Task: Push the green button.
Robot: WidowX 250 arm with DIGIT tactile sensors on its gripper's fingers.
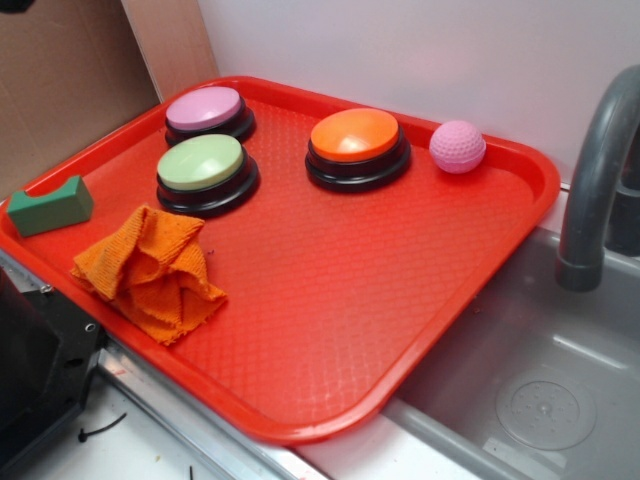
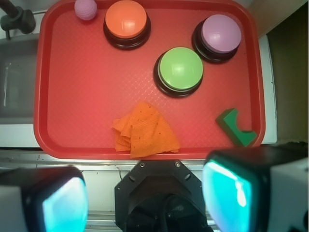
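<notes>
Cropping the hand [image 2: 145,198], wrist view shows green button [image 2: 181,69].

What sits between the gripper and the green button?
In the wrist view, the orange cloth lies on the red tray between the gripper and the green button.

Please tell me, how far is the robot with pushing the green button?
Nothing looks done yet. The green button sits untouched on the red tray, beside the orange cloth. The claw is open, high above the tray's near edge, holding nothing. Left: move over the button, descend, and press it.
</notes>
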